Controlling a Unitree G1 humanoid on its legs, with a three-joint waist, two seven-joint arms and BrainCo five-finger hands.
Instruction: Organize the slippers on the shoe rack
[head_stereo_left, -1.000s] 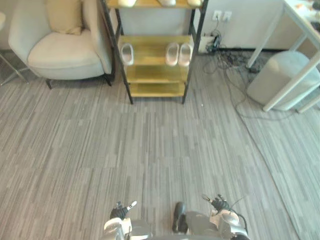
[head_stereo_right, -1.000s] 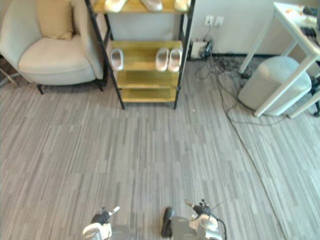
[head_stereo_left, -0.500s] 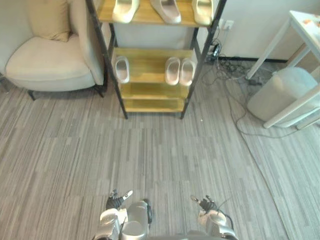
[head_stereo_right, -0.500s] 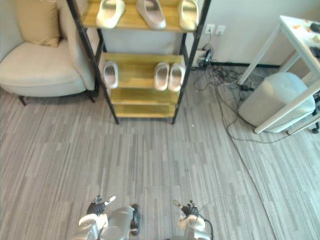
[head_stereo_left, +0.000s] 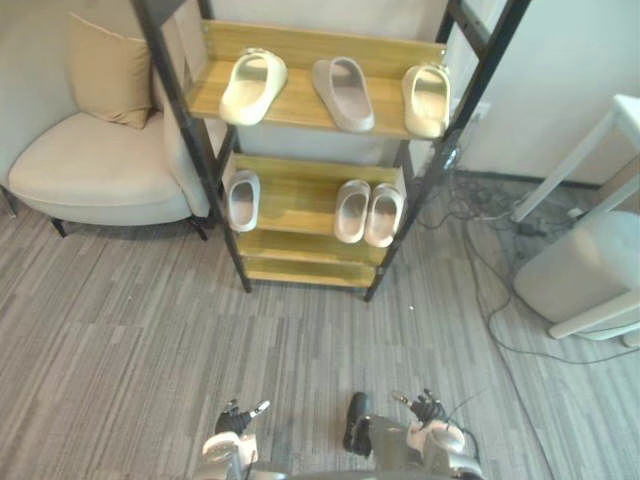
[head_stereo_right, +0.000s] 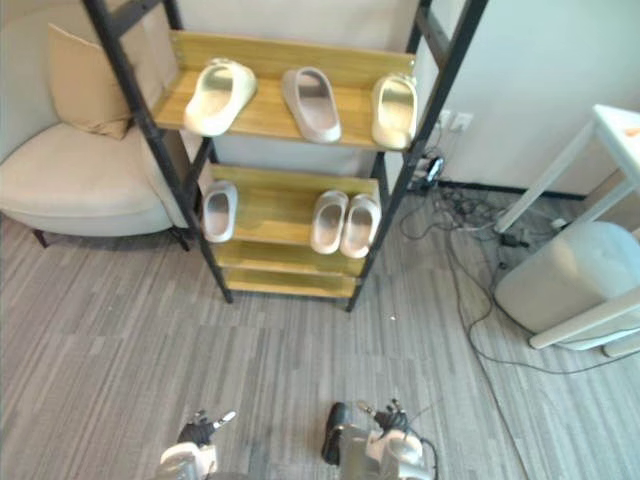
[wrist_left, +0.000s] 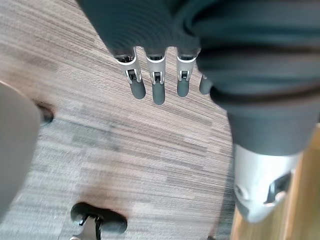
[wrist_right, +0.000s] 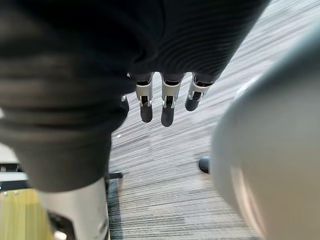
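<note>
The shoe rack (head_stereo_left: 225, 210) has a black frame and wooden shelves and stands ahead of me. Its upper shelf holds three slippers: a cream one (head_stereo_left: 252, 86), a grey one (head_stereo_left: 343, 93) and another cream one (head_stereo_left: 426, 98). On the shelf below lie a single white slipper (head_stereo_left: 243, 199) and a pale pair (head_stereo_left: 368, 212) side by side. The two lowest shelves (head_stereo_left: 300, 245) are bare. My left hand (head_stereo_left: 236, 420) and right hand (head_stereo_left: 430, 408) hang low over the carpet, far short of the rack. Their fingers (wrist_left: 158, 90) (wrist_right: 167, 107) are straight and hold nothing.
A beige armchair (head_stereo_left: 95, 165) with a cushion (head_stereo_left: 105, 70) sits just left of the rack. To the right are a white stool (head_stereo_left: 585, 275), a white table leg (head_stereo_left: 570, 165) and loose cables (head_stereo_left: 490, 215) on the floor. Grey striped carpet (head_stereo_left: 150, 340) lies before the rack.
The camera has come closer to the rack and looks higher, so the upper shelf and its three slippers show fully. The slippers have not moved. Both hands stay low.
</note>
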